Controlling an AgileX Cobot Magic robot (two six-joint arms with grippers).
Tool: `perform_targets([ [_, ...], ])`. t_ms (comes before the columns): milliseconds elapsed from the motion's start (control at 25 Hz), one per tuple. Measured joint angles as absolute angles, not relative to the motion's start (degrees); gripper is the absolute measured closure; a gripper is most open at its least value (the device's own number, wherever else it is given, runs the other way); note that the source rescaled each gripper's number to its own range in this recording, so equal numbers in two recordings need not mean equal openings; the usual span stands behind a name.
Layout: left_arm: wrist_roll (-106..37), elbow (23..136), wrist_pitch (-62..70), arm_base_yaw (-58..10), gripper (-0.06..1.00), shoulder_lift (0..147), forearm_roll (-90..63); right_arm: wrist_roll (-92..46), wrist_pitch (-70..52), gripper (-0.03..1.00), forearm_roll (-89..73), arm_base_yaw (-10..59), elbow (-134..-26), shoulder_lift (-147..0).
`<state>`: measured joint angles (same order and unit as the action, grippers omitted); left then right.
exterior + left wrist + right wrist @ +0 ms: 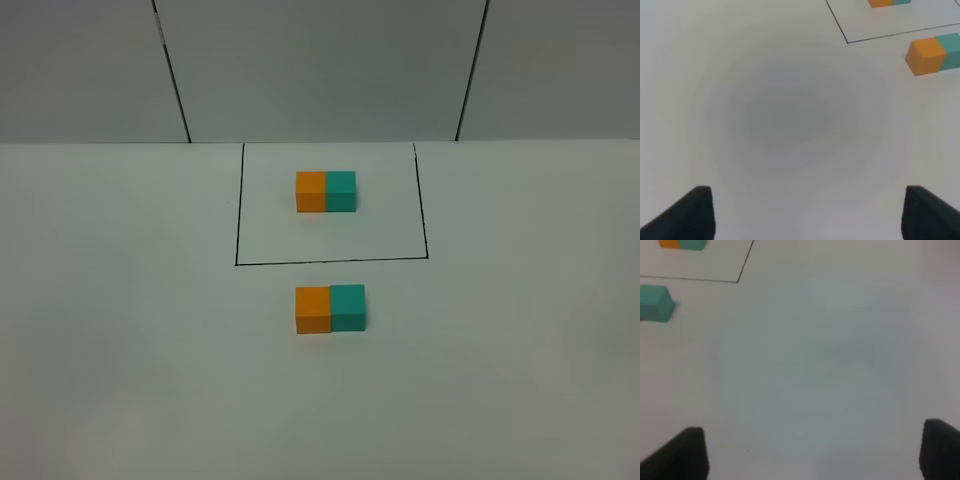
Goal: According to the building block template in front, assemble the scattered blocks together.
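Sitting on the white table (120, 330), the building block template (326, 191) showed an orange cube joined to a teal cube on its right, framed by a thin black line (330, 262) near the far edge. Just in front of that frame, outside it, lay the scattered blocks: the orange block (312, 309) and the teal block (348, 307) stood side by side and touching, orange on the left and teal on the right, in the same order as the framed pair, though the teal one sat very slightly farther back than its neighbour. Neither arm appeared in the high view. The left gripper (805, 212) hung over bare table well apart from the blocks, its two dark fingertips (690, 215) spread wide with nothing between them. The right gripper (815, 455) was likewise spread wide and empty over bare table, with the teal block (656, 302) far off at the edge of its view.
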<state>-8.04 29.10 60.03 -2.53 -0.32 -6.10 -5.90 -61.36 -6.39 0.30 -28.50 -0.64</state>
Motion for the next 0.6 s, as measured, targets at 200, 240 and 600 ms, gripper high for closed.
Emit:
perform_targets([
  [200,-8.04,29.10,60.03,-2.53,0.21,-0.32,-6.10,-5.90,-61.36,0.23,-6.39,0.30,-28.50,-0.64],
  [240,-8.04,29.10,60.03,-2.53,0.21,-0.32,-6.10,-5.90,-61.36,0.23,-6.39,0.30,-28.50,-0.64],
  [600,-8.04,29.10,60.03,-2.53,0.21,-0.32,-6.10,-5.90,-61.36,0.24,-6.39,0.30,-28.50,-0.64],
])
